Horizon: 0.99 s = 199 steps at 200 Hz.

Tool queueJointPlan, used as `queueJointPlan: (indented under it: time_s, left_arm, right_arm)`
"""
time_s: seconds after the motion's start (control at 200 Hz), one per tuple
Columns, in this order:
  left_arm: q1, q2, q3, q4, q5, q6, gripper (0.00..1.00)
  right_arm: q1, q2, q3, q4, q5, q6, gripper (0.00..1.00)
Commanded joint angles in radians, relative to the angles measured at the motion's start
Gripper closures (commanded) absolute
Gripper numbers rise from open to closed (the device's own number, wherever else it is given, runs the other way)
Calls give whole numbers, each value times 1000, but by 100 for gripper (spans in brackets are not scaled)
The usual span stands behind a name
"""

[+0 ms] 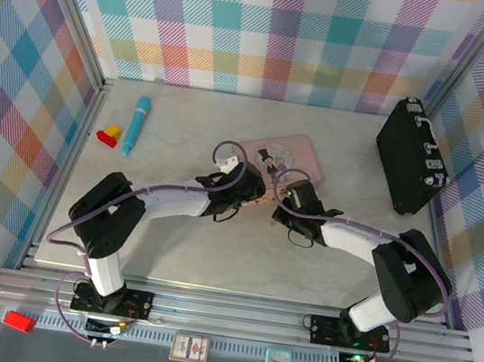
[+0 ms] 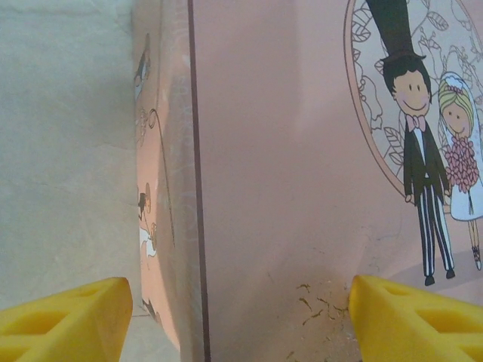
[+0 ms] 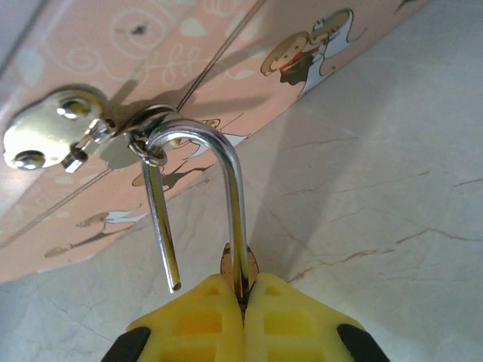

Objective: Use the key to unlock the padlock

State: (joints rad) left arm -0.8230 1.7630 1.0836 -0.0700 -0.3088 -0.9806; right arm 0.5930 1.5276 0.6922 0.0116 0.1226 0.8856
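Pinching brass padlock (image 3: 240, 264), right gripper (image 3: 243, 292) clamped; silver shackle (image 3: 193, 136) open, hooked through tin (image 3: 226, 60) hasp (image 3: 45, 133); left gripper (image 2: 241, 320) wide.

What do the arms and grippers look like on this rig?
The left arm and right arm: black joint housings, white link shells, a lavender cable along each. The left gripper and right gripper: bright yellow fingers with lattice cut-outs; black parts at the base of the right one's.

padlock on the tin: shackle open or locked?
Open. The shackle has a free leg end clear of the padlock, which the right end effector pinches. It hooks through the hasp ring on the pink tin.
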Motion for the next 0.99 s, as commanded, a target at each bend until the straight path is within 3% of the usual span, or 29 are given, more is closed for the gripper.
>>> queueJointPlan:
  time_s: [0.0, 0.41, 0.99]
  left_arm:
    - [-35, 47, -3, -78, 24, -8, 25]
    - [-61, 70, 3, -81, 2, -32, 25]
    - [-53, 75, 12, -56, 4, -20, 24]
  right_arm:
    - [-50, -17, -24, 51, -28, 61, 100]
    - [-143, -20, -27, 158, -116, 221, 100]
    - [-195, -89, 19, 64, -102, 153, 100]
